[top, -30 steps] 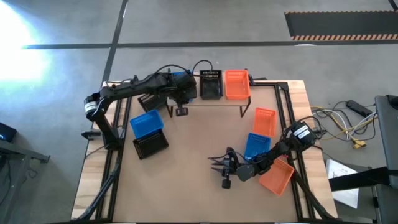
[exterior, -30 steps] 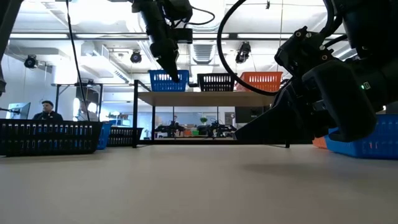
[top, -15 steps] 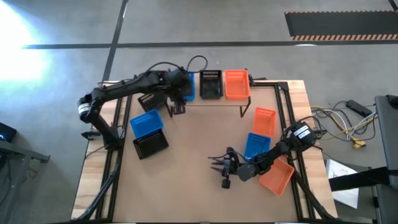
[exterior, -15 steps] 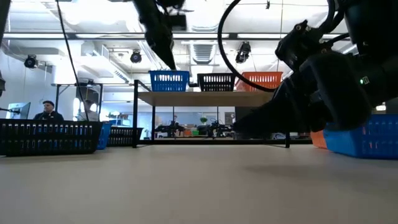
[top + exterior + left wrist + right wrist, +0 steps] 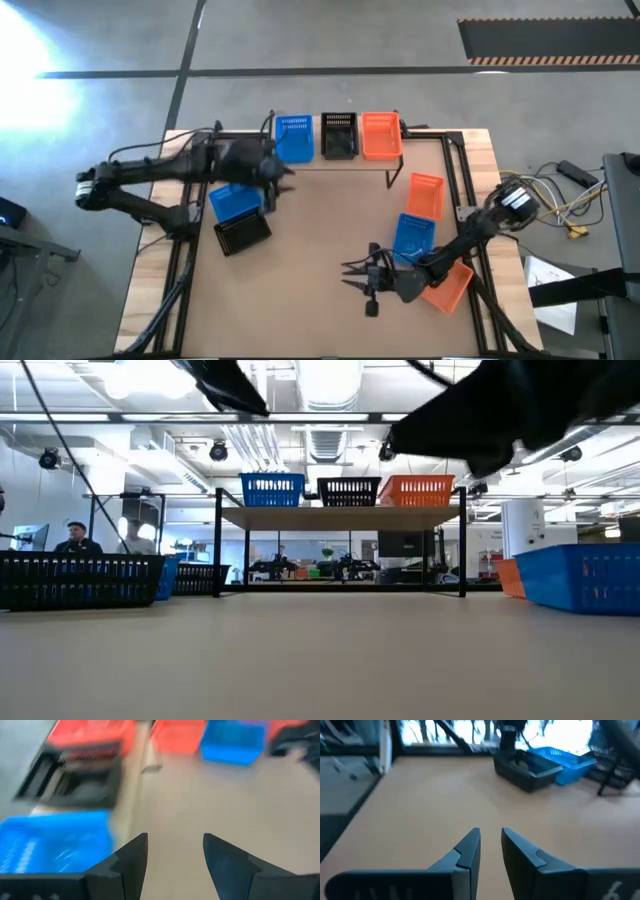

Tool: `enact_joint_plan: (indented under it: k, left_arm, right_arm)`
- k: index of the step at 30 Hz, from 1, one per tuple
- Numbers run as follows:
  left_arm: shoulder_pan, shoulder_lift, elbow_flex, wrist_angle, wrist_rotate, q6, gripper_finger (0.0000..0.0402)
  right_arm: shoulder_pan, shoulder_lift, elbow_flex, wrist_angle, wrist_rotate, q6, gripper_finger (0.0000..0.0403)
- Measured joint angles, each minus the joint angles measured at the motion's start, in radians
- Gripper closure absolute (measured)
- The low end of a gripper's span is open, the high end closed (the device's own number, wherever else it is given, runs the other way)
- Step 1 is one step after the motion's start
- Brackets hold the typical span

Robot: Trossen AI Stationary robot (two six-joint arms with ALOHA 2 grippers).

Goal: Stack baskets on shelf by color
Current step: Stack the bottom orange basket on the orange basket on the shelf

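Baskets stand three in a row on the shelf point(image 5: 350, 163) at the table's far edge: a blue basket point(image 5: 293, 138), a black basket point(image 5: 339, 136) and an orange basket point(image 5: 380, 135), side by side and touching or nearly so. In the low view the same three sit on the light board above its thin black legs.

Near the table's left edge another blue one point(image 5: 235, 200) lies against a black one point(image 5: 243, 234) just nearer the front. Along the right edge an orange one point(image 5: 425, 195) sits behind a blue one point(image 5: 413, 236), with a tilted orange one point(image 5: 446, 286) toward the front right corner.

Left gripper point(image 5: 277, 178) hovers just in front of the shelf's left end, beside the loose blue one; its fingers point(image 5: 131, 860) are spread with nothing between them. Right gripper point(image 5: 360, 275) hangs over bare tabletop near the front, left of the right-hand group; its fingers point(image 5: 467, 851) are slightly parted and hold nothing.
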Motion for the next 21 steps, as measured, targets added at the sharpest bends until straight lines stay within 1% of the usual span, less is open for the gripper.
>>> enact_joint_plan:
  k: [2,4,7,8,10,12,13,15,16,18,21]
  left_arm:
    - [-0.073,-0.059,-0.12,0.165,0.0,-0.026,0.0226]
    - [-0.151,-0.099,-0.241,0.338,0.0,-0.044,0.0226]
    - [-0.26,-0.133,-0.419,0.651,-0.001,-0.056,0.0226]
    - [-0.293,-0.133,-0.474,0.777,-0.001,-0.057,0.0226]
    - [-0.347,-0.124,-0.575,0.998,-0.002,-0.057,0.0226]
    - [-0.387,-0.089,-0.652,1.219,-0.011,-0.058,0.0226]
    - [-0.404,-0.074,-0.687,1.294,-0.023,-0.059,0.0226]
    - [-0.427,-0.033,-0.724,1.407,-0.038,-0.068,0.0226]
    - [-0.435,-0.016,-0.737,1.438,-0.048,-0.082,0.0226]
    - [-0.445,0.018,-0.75,1.453,-0.052,-0.111,0.0226]
    - [-0.451,0.074,-0.748,1.448,-0.061,-0.164,0.0226]
  right_arm:
    - [0.025,-0.034,0.061,-0.198,0.039,0.058,0.0331]
    - [0.057,-0.066,0.131,-0.434,0.074,0.148,0.0331]
    - [0.105,-0.085,0.261,-0.751,0.082,0.313,0.0331]
    - [0.122,-0.086,0.307,-0.862,0.083,0.372,0.0331]
    - [0.154,-0.081,0.397,-1.056,0.065,0.496,0.0331]
    - [0.182,-0.075,0.479,-1.239,0.012,0.629,0.0331]
    - [0.196,-0.074,0.515,-1.325,-0.023,0.693,0.0331]
    - [0.215,-0.069,0.569,-1.427,-0.107,0.82,0.0331]
    - [0.225,-0.068,0.591,-1.476,-0.147,0.878,0.0331]
    - [0.246,-0.068,0.619,-1.549,-0.216,0.983,0.0331]
    - [0.271,-0.068,0.636,-1.572,-0.272,1.109,0.033]
